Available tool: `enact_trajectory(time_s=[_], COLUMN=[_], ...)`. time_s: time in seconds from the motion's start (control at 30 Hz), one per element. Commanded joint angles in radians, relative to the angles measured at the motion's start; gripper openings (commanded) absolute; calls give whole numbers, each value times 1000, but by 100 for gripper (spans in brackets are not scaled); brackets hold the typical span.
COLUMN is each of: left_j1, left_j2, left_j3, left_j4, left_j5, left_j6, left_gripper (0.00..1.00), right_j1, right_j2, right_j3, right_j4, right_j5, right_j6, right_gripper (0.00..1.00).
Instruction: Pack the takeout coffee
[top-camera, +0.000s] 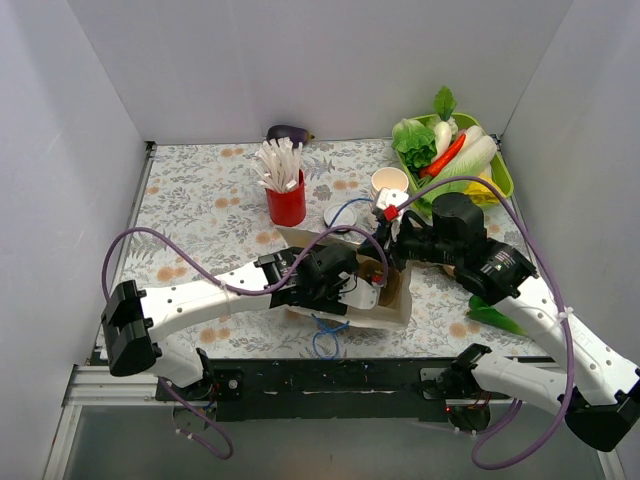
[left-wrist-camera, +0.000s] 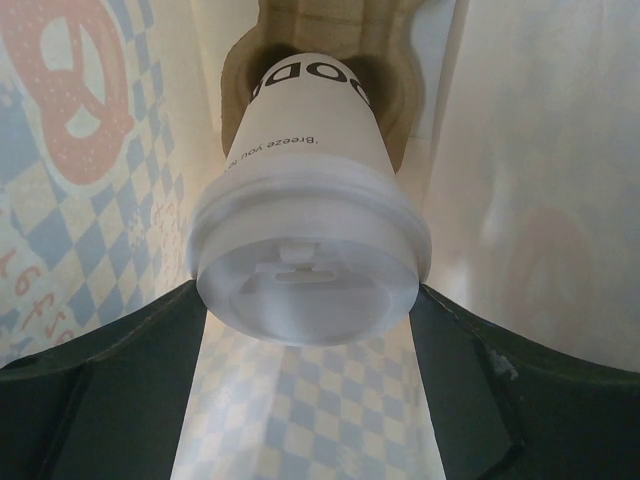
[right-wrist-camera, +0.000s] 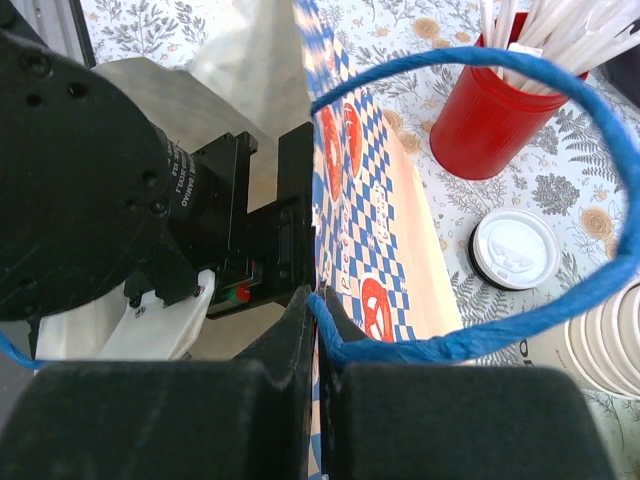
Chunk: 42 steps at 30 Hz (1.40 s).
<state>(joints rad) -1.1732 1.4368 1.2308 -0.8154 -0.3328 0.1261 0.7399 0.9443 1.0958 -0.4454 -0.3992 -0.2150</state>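
The takeout coffee (left-wrist-camera: 305, 200), a cream-white paper cup with a white plastic lid, sits with its base in a brown cardboard holder (left-wrist-camera: 330, 40) inside the white checked paper bag (top-camera: 385, 312). My left gripper (left-wrist-camera: 308, 300) reaches into the bag, and its dark fingers (left-wrist-camera: 110, 350) press on both sides of the lid. In the top view the left gripper (top-camera: 345, 280) hides the cup. My right gripper (right-wrist-camera: 318, 298) is shut on the bag's blue handle (right-wrist-camera: 560, 300) and its rim, and holds the mouth open; it also shows in the top view (top-camera: 388, 232).
A red cup of white sticks (top-camera: 286, 200), a loose white lid (top-camera: 340, 214) and a stack of lidless cups (top-camera: 389, 182) stand behind the bag. A green tray of vegetables (top-camera: 500, 172) is at the back right. An eggplant (top-camera: 288, 133) lies by the back wall.
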Motion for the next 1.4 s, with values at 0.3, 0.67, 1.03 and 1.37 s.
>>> enact_trajectory(time_s=[0.3, 0.67, 1.03, 1.37], left_j1=[44, 57, 58, 86], left_j2=[82, 51, 125, 174], left_j3=[78, 147, 170, 206], left_j4=[-48, -95, -36, -57], left_j5=[48, 63, 78, 126], left_j6=[49, 41, 78, 139], left_gripper=[0, 0, 0, 0], right_j1=[-25, -28, -27, -46], right_j2=[19, 25, 37, 50], right_j3=[26, 19, 10, 31], right_j4=[-9, -9, -3, -7], right_j5=[-55, -90, -113, -59], right_j6=[32, -3, -20, 32], right_gripper=[1, 1, 1, 4])
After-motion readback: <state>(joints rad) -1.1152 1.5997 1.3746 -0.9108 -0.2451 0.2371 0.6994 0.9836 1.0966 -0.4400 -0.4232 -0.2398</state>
